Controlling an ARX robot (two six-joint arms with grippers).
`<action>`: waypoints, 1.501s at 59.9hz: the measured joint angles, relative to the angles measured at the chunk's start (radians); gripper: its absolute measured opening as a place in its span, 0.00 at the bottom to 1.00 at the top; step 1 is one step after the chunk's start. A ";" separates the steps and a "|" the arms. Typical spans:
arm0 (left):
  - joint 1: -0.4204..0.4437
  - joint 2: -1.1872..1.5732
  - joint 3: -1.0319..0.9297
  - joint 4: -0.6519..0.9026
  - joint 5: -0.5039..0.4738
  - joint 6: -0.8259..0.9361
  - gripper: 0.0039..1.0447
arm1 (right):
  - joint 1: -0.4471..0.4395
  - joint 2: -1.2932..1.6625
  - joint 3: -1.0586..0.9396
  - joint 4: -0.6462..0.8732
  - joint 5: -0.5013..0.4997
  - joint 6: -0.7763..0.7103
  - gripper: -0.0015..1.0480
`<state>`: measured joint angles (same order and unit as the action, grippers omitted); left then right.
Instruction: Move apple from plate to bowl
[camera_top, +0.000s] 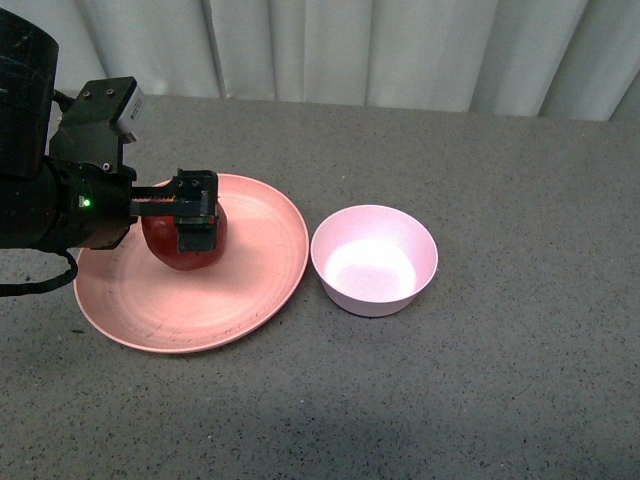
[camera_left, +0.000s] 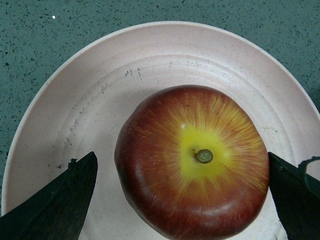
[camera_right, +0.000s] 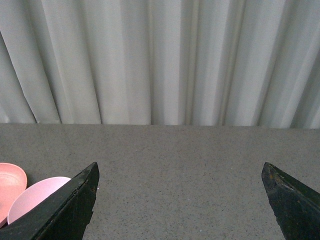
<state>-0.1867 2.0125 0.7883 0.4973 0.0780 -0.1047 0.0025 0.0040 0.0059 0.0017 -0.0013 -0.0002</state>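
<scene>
The dark-red apple (camera_top: 185, 248) rests on the wide salmon-pink plate (camera_top: 260, 290), stem up. My left gripper (camera_top: 196, 212) hangs over it, open, its fingers straddling the fruit. In the left wrist view the apple (camera_left: 192, 162) fills the space between the two dark fingertips (camera_left: 75, 195), with a small gap on the left only, and the scuffed plate (camera_left: 100, 90) lies under it. The small pale pink bowl (camera_top: 374, 259) stands empty just right of the plate. My right gripper (camera_right: 180, 200) is open over bare table, with the bowl (camera_right: 35, 197) and plate (camera_right: 10, 182) at the view's edge.
Grey speckled tabletop (camera_top: 500, 400) runs all round the plate and bowl. A pale pleated curtain (camera_top: 380, 50) hangs along the table's far edge. The left arm's black body (camera_top: 50, 190) occupies the left side of the front view.
</scene>
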 joint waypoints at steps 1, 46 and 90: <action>0.000 0.000 0.000 0.000 0.000 0.001 0.94 | 0.000 0.000 0.000 0.000 0.000 0.000 0.91; -0.100 -0.134 -0.010 -0.029 0.034 0.002 0.69 | 0.000 0.000 0.000 0.000 0.000 0.000 0.91; -0.307 -0.022 0.139 -0.063 0.045 -0.026 0.68 | 0.000 0.000 0.000 0.000 0.000 0.000 0.91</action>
<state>-0.4942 1.9903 0.9276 0.4343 0.1230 -0.1307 0.0025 0.0040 0.0059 0.0017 -0.0013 -0.0002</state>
